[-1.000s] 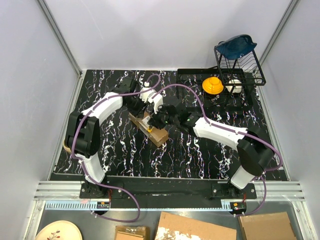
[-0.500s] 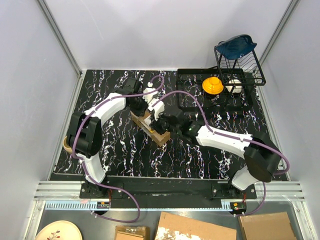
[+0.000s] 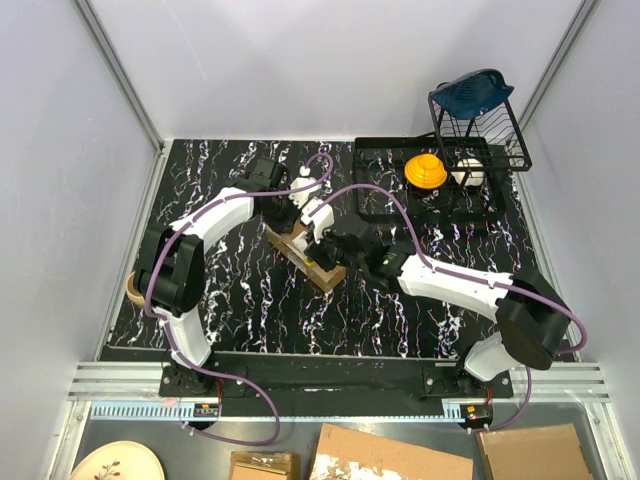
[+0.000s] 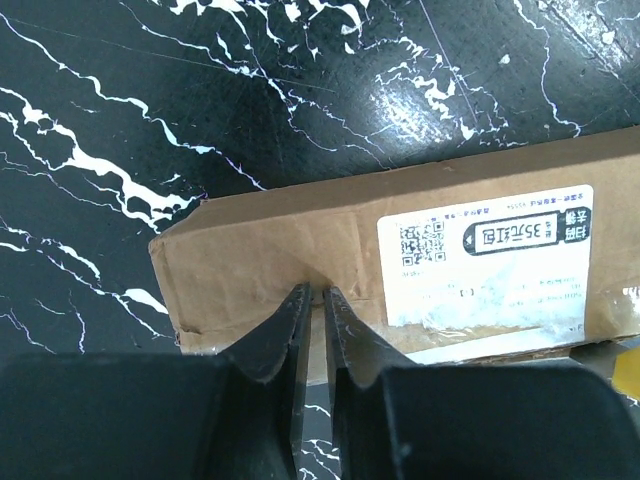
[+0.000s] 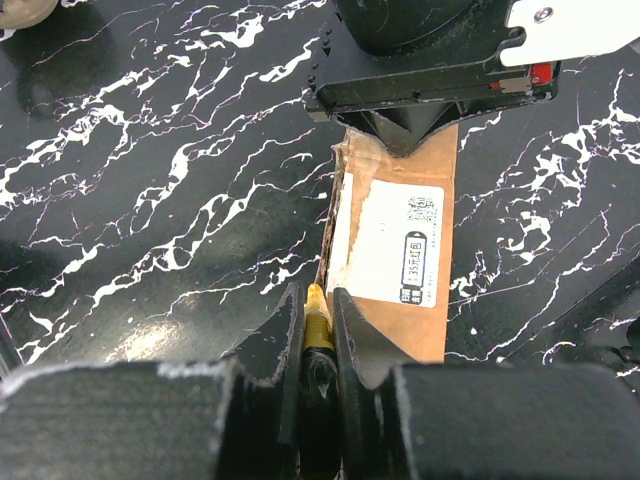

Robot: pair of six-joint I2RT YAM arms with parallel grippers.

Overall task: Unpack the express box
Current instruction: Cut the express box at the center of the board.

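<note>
The express box point(image 3: 300, 250), a small brown carton with a white label point(image 5: 390, 240), lies slantwise mid-table. My left gripper point(image 4: 315, 293) has its tips down on the box's point(image 4: 250, 260) far end, jaws nearly together, pinching a wrinkle of cardboard. In the right wrist view the left gripper point(image 5: 400, 135) stands over that end. My right gripper point(image 5: 317, 295) is shut on a yellow-and-black utility knife point(image 5: 318, 320). The knife's tip sits at the slit along the label's left edge on the box point(image 5: 445, 165). From above, the right gripper point(image 3: 324, 252) is over the box's near half.
A black wire rack point(image 3: 500, 140) with a blue item point(image 3: 475, 90) on top, a yellow piece point(image 3: 425, 170) and a white ball point(image 3: 468, 172) stands back right. A tape roll point(image 3: 133, 290) lies at the left edge. Torn cardboard point(image 3: 390, 458) lies below the table.
My left jaws have closed onto the box's far end. The right arm has drawn back toward the right with the knife, and the box has slid slightly toward the near right.
</note>
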